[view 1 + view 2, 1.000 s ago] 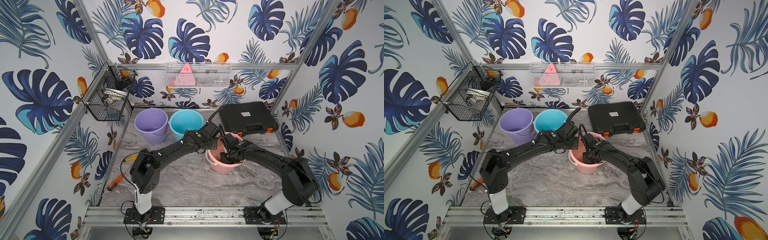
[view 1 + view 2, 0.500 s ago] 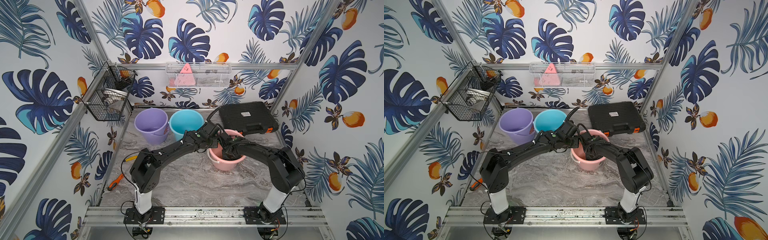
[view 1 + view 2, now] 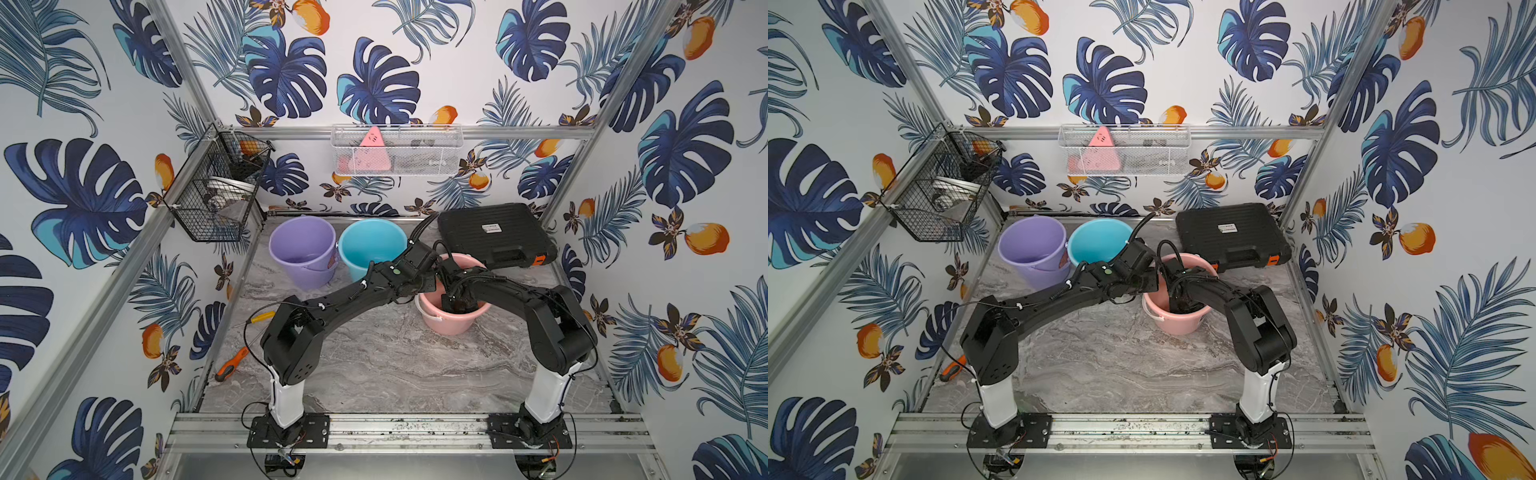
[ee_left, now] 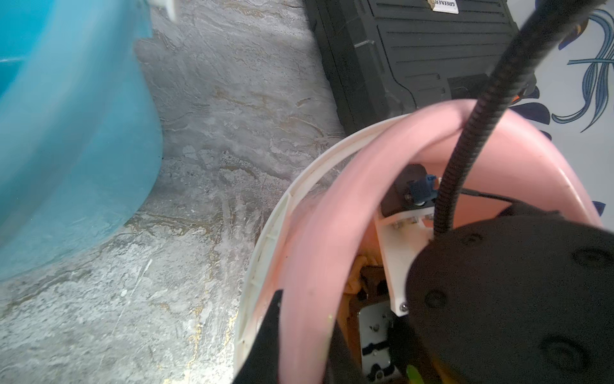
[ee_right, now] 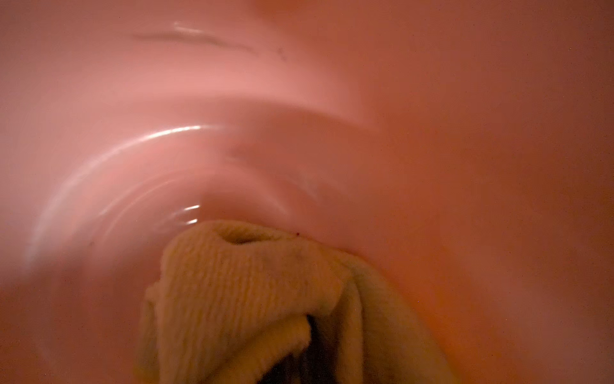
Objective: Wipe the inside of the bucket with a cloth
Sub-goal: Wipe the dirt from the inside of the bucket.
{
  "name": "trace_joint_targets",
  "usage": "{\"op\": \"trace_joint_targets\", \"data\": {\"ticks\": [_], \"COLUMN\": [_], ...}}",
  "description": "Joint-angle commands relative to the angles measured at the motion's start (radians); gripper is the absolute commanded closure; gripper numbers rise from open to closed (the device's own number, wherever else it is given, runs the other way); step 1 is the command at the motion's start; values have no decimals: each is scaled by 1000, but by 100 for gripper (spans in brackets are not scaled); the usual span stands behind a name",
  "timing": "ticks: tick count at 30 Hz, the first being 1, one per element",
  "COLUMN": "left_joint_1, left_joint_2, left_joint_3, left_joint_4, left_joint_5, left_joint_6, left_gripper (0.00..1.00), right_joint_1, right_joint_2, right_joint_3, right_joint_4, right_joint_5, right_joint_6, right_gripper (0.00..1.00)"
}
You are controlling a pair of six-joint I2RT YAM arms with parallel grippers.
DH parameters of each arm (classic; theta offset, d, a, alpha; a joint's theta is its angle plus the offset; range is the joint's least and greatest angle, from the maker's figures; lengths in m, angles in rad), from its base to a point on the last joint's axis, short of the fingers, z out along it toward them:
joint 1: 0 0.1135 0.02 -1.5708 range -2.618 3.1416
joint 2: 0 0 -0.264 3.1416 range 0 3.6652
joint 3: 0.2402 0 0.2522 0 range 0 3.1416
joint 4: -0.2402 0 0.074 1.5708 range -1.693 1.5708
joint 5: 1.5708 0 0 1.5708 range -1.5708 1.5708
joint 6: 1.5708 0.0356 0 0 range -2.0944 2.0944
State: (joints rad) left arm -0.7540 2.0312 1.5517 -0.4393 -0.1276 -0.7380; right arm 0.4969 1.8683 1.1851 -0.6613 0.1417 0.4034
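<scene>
The pink bucket [image 3: 453,326] [image 3: 1177,326] stands upright on the marble table, right of centre. My left gripper [image 3: 419,286] [image 4: 302,342] is shut on its near-left rim [image 4: 312,252], one finger outside the wall and one inside. My right gripper [image 3: 459,305] [image 3: 1181,305] reaches down into the bucket and is shut on the pale yellow cloth [image 5: 239,286]. The bunched cloth presses against the lower inside wall [image 5: 232,99] near the bottom. A bit of the cloth [image 4: 357,266] shows past the rim in the left wrist view. Its folds hide the right fingers.
A purple bucket [image 3: 301,249] and a blue bucket [image 3: 372,245] stand behind and left of the pink one. A black case [image 3: 494,232] lies behind it on the right. Two screwdrivers [image 3: 230,365] [image 3: 259,318] lie near the left wall. Wire baskets [image 3: 216,195] [image 3: 395,149] hang on the walls.
The right arm's elbow has swung inward and toward the back while its gripper moved the cloth inside the bucket. The left gripper has stayed on the rim, and the bucket has barely shifted.
</scene>
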Motion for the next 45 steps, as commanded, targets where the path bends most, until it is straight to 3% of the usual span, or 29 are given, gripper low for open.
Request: {"op": "trace_joint_targets", "data": {"ticks": [1,7,10,12,17,20,23,28,34,41,45], "left_joint_1": [-18,-19,-20,-19,-20,-21,-21,-21,-21,-21,-22], "left_joint_2": [3,6,5,-3,-31,-37,-46,-49,-34,-20,-22], "left_joint_3": [-2,-3,-6,-14,-20,-8,-13,-18,-23,-38,-45], "left_joint_4": [-126,-116,-114,-116,-121,-133,-128,-130,-132,-121,-117], "left_joint_5": [100,105,95,71,28,23,29,44,85,117,118], "left_joint_6": [149,137,131,122,127,131,128,136,147,149,149], "left_gripper": [100,100,100,100,100,100,100,100,100,100,100], "right_joint_1": [-9,-9,-9,-9,-9,-11,-11,-11,-11,30,33], "right_joint_2": [-8,-143,-197,-233,-281,-272,-241,-165,-35,7,-49], "right_joint_3": [-66,-88,-68,-58,-18,3,26,47,54,35,-22], "right_joint_4": [230,305,254,202,36,-32,-76,-102,-67,81,235], "right_joint_5": [-551,-783,-750,-636,-152,71,195,280,221,-39,-266], "right_joint_6": [11,-65,-106,-118,-99,-64,-29,12,39,39,20], "right_gripper": [100,100,100,100,100,100,100,100,100,100,100]}}
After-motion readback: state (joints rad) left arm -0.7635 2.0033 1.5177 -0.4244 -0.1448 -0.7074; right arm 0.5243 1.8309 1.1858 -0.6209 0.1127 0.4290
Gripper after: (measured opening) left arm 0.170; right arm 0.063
